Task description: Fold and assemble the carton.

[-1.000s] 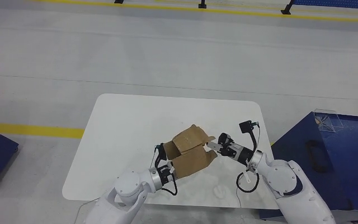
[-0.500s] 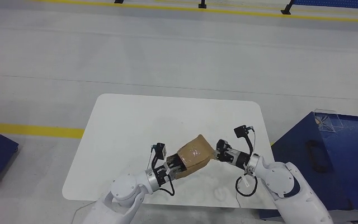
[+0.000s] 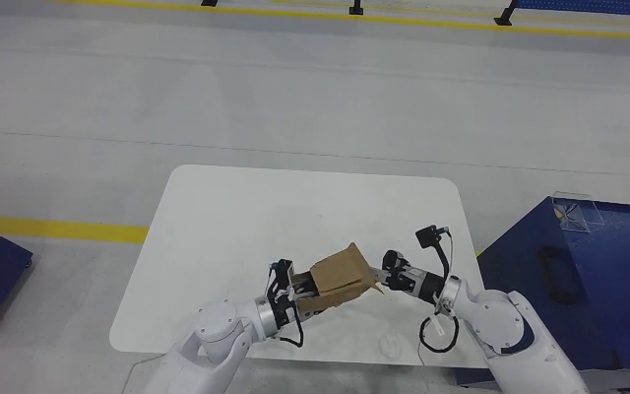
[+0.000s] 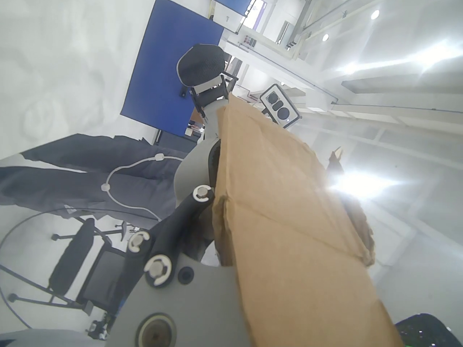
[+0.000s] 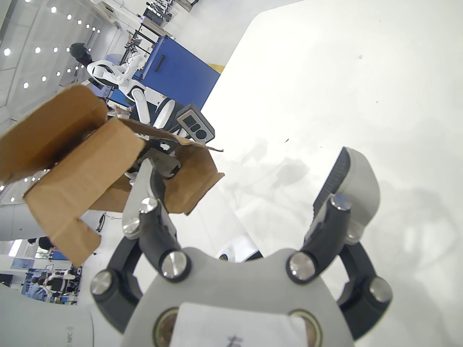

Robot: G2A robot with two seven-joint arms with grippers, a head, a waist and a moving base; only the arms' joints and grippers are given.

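Carton (image 3: 338, 276) over the near part of the white bench (image 3: 226, 227), caught between the robot's two arms. The left claw (image 3: 299, 289) pinches one cardboard wall, though from above its fingertips are buried under the box. In the left wrist view a single grey finger (image 4: 202, 146) lies along the panel's edge while its partner is hidden behind the cardboard; a bright light there washes out the carton's far end. The right claw (image 5: 246, 162) stands spread wide, one finger (image 5: 144, 185) slipping out of sight behind a loose flap (image 5: 195, 178), the other (image 5: 347, 178) free above the bench; whether that flap is tucked in or merely hanging cannot be made out.

A second ago the top and side flaps stood open like wings; they still stand open, but the carton has been turned, so from above it reads as a compact block. One short flap juts toward the right claw; half a second ago no such flap showed in the top view.

Brown corrugated board, matte and sharply creased, one edge frayed in the left wrist view; smooth bench with rounded corners; claw fingers pale grey on black links, faced with ribbed black pads (image 5: 327, 185).
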